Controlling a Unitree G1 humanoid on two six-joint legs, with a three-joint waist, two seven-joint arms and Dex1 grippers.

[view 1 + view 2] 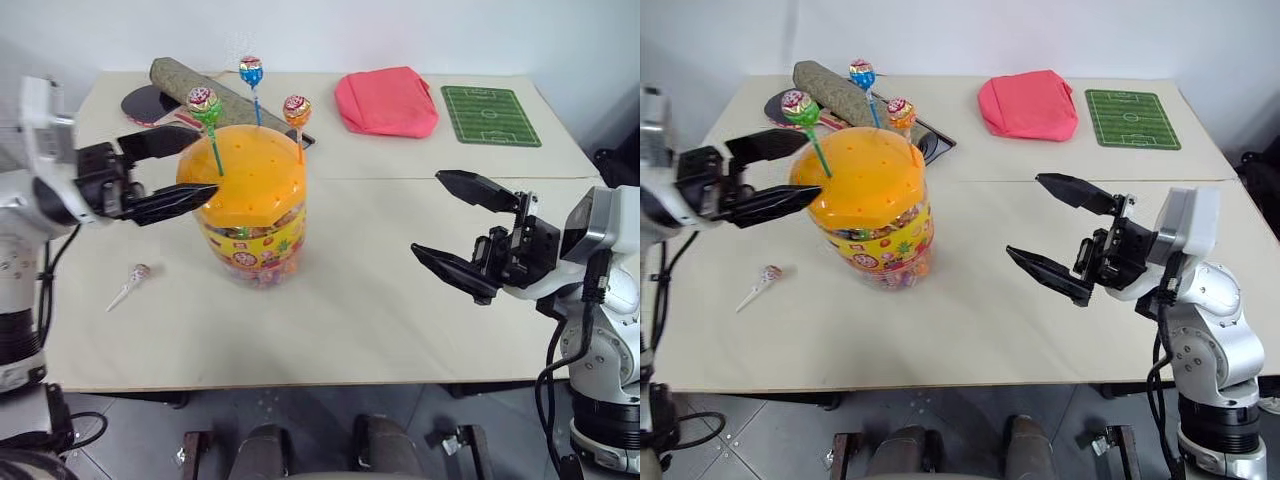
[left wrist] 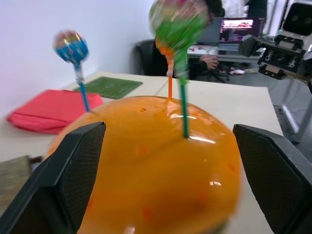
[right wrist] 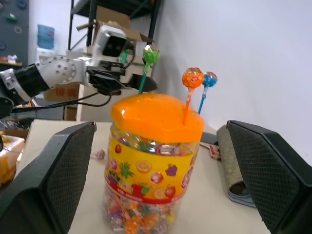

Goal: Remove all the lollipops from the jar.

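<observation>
1. L gripper: jaws wide apart, nothing between them, held level at lid height, tips right at the jar's left edge. One finger runs behind the green stick, the other in front at the lid rim.
2. Closest to it: pink-green lollipop on a green stick, stuck upright in the orange lid, just above and between the L tips.
3. Further along the lid from the L gripper: blue lollipop at the far edge, orange lollipop at the far-right edge. Both upright in lid holes.
4. Jar: clear tub w/ yellow label, standing upright on the table, candy visible inside.
5. Below and nearer than the L gripper: 4th lollipop, white stick, lying flat on the table, well apart from the jar.
6. R gripper: jaws spread wide, empty, pointing toward the jar from its right side, well apart from it, above the table.
7. Beyond the R gripper, at the far table edge: red cloth and a green pitch-print mat.
8. Beyond the L gripper, behind the jar: rolled grey-green bundle on a dark paddle.
</observation>
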